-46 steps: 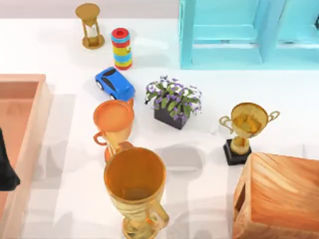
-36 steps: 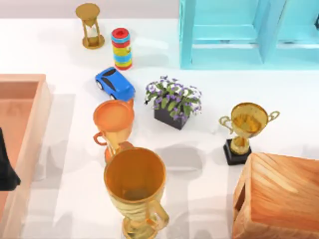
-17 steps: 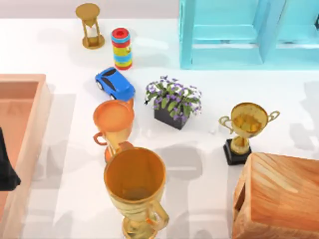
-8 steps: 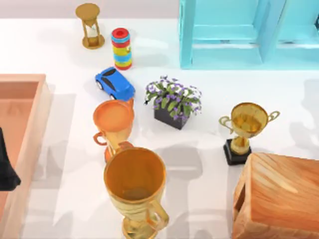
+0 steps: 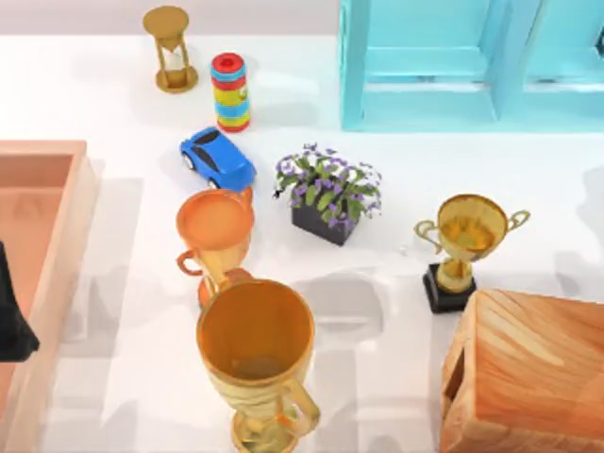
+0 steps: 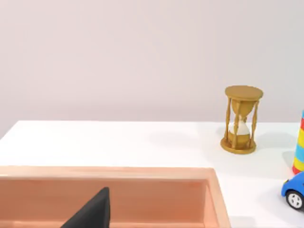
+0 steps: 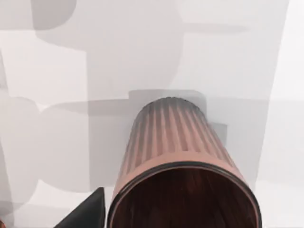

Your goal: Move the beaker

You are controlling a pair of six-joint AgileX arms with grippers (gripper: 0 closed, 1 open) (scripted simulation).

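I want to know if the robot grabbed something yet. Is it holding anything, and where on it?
Nothing is visibly held. The right wrist view looks down on a ribbed brown cup with no finger closed on it. The left gripper sits over the wooden tray.

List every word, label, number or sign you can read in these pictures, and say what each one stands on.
None: no readable text, number, brand or sign stands on anything here.
The gold trophy, the large golden cup, the orange cup, the blue toy car, the hourglass, the stacked ring toy, the flower pot, the wooden box, the cyan cabinet and the ribbed brown cup all carry no lettering.
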